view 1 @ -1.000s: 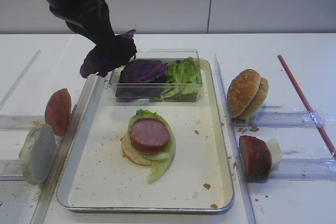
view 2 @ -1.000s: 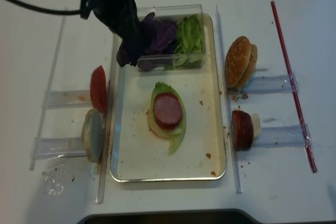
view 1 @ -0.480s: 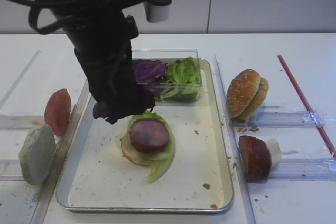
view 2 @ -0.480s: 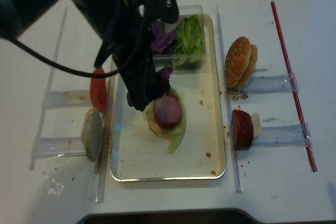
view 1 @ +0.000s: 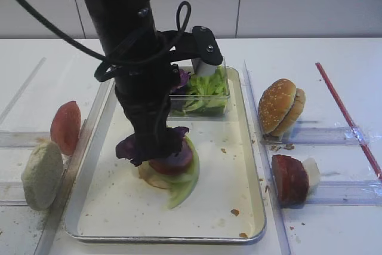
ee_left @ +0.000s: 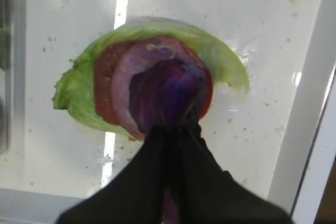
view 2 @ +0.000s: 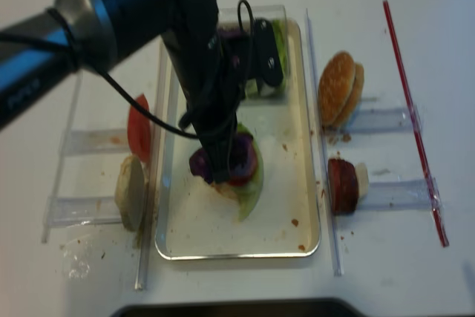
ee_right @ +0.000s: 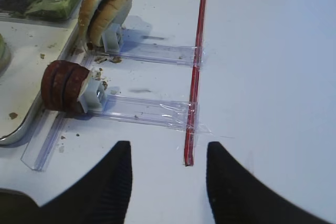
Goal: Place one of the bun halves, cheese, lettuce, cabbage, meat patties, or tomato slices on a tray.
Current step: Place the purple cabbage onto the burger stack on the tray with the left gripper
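Table [view 1: 334, 58]: white top, carrying everything below.

Tray [view 1: 250, 207]: large silver rectangle with a cream, crumb-speckled floor, at the middle of the table.

Left arm [view 1: 128, 40]: black, reaching down from the upper left over the tray. Left gripper [ee_left: 176, 129]: jaws clenched together, pinching the cabbage [ee_left: 157, 87], a dark purple crinkled leaf. The leaf hangs from the fingertips above the meat patty [ee_left: 107, 80].

Clear box [view 1: 218, 97]: at the tray's far end, holding light green lettuce [view 1: 206, 88] and more purple leaves, partly hidden by the arm.

Stack on the tray floor: 1 bun half [view 1: 152, 178] at the bottom, 1 green lettuce leaf [view 1: 185, 186] over it, then the patty.

Clear holders, right of the tray: 2 strips; the far one [ee_right: 157, 53] props 2 bun halves [ee_right: 105, 11] on edge, the near one [ee_right: 142, 111] props dark red patties [ee_right: 63, 87].

Left of the tray: 1 red tomato slice [view 1: 65, 126] and 1 pale round slice [view 1: 42, 174], both standing on edge.

Red straw [ee_right: 197, 61]: lies across the right ends of the strips.

Right gripper [ee_right: 168, 182]: off to the right over bare table, fingers apart, grasping nothing.
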`<state>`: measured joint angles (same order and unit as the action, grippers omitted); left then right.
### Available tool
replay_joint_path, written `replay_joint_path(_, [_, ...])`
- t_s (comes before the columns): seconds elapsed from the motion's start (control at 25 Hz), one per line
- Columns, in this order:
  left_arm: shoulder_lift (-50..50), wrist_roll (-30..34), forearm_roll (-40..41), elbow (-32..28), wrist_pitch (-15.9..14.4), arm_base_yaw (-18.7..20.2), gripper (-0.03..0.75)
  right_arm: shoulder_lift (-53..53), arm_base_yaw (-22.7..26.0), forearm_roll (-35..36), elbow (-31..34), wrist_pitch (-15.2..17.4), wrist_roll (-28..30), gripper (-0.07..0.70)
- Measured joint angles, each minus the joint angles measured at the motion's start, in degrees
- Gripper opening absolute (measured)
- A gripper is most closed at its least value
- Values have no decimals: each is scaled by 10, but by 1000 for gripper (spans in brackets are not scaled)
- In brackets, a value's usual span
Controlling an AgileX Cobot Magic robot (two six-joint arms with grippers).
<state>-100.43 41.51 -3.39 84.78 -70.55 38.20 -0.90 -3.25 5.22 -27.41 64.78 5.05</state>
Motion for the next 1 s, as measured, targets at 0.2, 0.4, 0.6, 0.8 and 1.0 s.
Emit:
replay_joint_path(0.2, [-11,20,0,24,1,3,-5,0,0,0,0,0,0,344])
replay_joint_path(0.4, [-11,30,-8,28,1,4,-5,0,0,0,0,0,0,344])
replay_joint_path(0.6, [-11,-4,-33,28,27,4,-6,0,0,0,0,0,0,344])
replay_joint_path(0.8, [-11,-29,-33,28,35,4,-6,0,0,0,0,0,0,343])
replay_joint_path(1.0, [-29,-35,-19,30,22,4,-6,0,0,0,0,0,0,343])
